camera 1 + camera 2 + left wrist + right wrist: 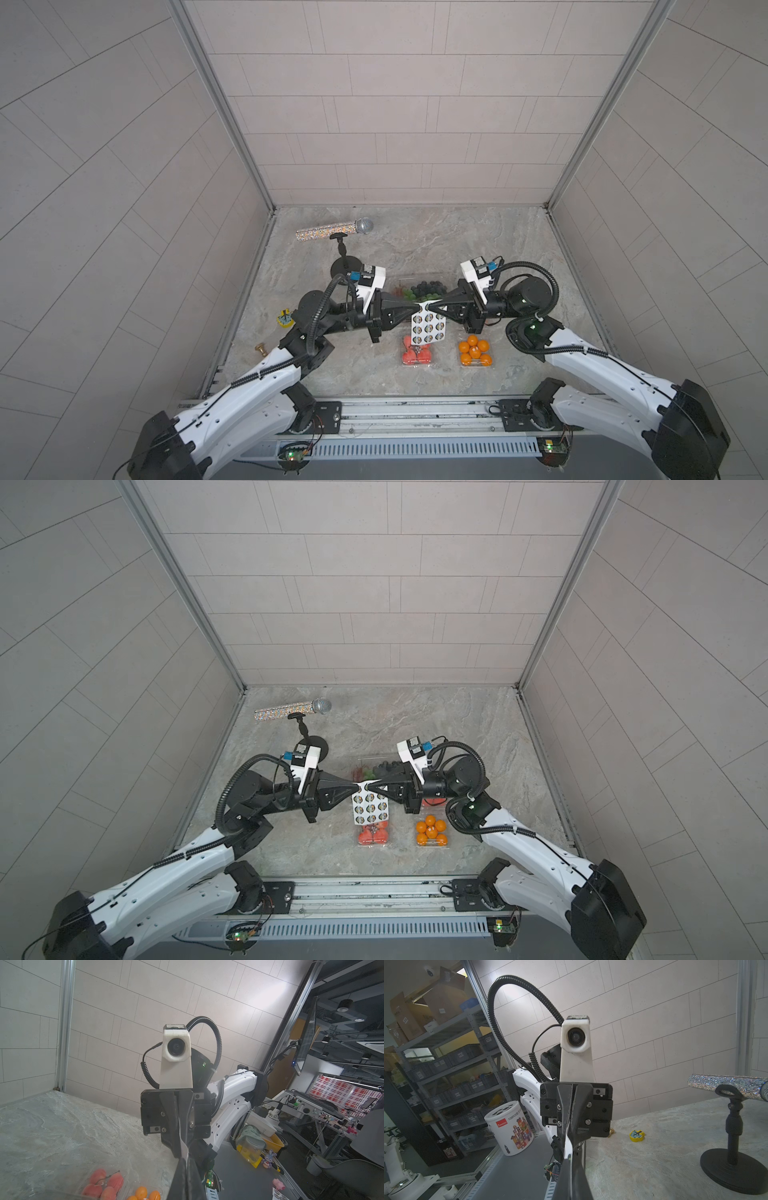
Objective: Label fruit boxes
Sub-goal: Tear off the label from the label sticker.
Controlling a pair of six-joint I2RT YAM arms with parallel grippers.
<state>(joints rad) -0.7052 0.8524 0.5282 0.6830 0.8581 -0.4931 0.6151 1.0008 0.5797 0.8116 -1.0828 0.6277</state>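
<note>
We had the left gripper [417, 308] and the right gripper [431, 308] tip to tip, each pinched shut on the top edge of the sheet [428, 330], which hung in the air between them. Below it on the table [332, 374] sat the grape box [411, 289], the red box [415, 355] and the orange box [475, 354], all closed. We could not make out a sticker on any lid, and the sheet looked nearly full. We judged the labelling barely begun, with peeling and sticking ahead.
</note>
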